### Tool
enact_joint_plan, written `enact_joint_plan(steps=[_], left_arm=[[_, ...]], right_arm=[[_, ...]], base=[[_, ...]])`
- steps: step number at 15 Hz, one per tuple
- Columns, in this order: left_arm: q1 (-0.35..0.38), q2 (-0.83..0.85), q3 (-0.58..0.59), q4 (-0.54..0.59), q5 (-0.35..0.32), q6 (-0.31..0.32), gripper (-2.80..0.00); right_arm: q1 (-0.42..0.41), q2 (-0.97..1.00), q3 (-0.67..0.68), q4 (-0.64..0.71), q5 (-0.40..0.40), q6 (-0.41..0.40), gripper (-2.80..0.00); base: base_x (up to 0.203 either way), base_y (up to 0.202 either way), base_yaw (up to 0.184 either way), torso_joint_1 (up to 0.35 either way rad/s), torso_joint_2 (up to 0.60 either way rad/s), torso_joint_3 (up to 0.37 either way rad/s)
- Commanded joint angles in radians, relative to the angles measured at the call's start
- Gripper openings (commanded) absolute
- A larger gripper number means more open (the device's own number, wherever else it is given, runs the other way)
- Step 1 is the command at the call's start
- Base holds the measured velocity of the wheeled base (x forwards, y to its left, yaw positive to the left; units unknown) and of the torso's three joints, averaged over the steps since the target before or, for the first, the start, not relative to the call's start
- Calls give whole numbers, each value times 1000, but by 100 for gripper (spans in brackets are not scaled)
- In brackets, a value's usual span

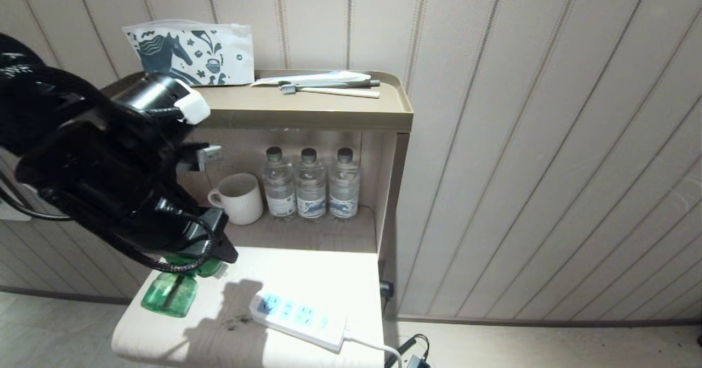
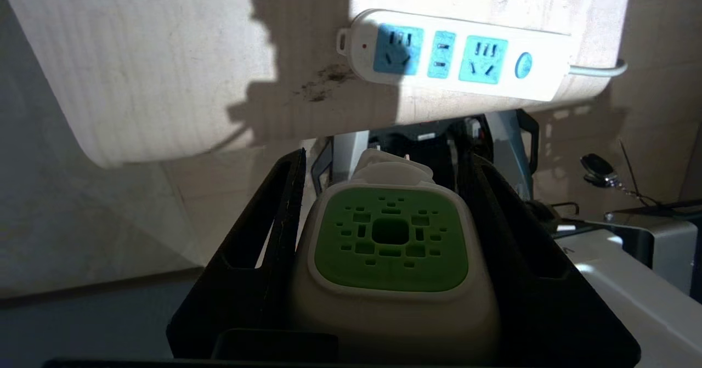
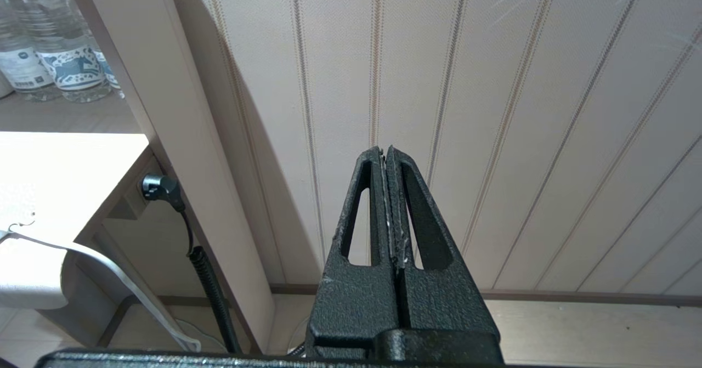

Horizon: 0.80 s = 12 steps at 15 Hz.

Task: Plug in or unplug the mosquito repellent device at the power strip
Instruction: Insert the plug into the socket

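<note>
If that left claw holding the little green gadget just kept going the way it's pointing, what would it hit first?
Probably the white table. The left gripper, shut on the repellent device, aims at the table's near edge, just short of the power strip. Depth is unclear, so it might pass under that edge.

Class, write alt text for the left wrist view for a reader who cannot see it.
The left gripper holds the mosquito repellent device, its green vented face toward the camera, between two black fingers. Beyond it, apart from the device, the white power strip lies on a pale tabletop with its blue sockets empty.
</note>
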Motion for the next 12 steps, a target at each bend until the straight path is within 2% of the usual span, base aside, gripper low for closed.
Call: enact_joint_plan(steps=[1, 7, 12], left_arm=[[0, 92, -9, 4, 4, 0, -280], [-16, 251, -36, -29, 7, -8, -280], [-21, 313, -51, -40, 3, -43, -280]], right_arm=[[0, 0, 0, -1, 0, 1, -280], [0, 2, 0, -1, 0, 1, -280], [0, 0, 0, -1, 0, 1, -280]], base=[[0, 0, 0, 0, 0, 0], [0, 0, 0, 0, 0, 0], [0, 0, 0, 0, 0, 0]])
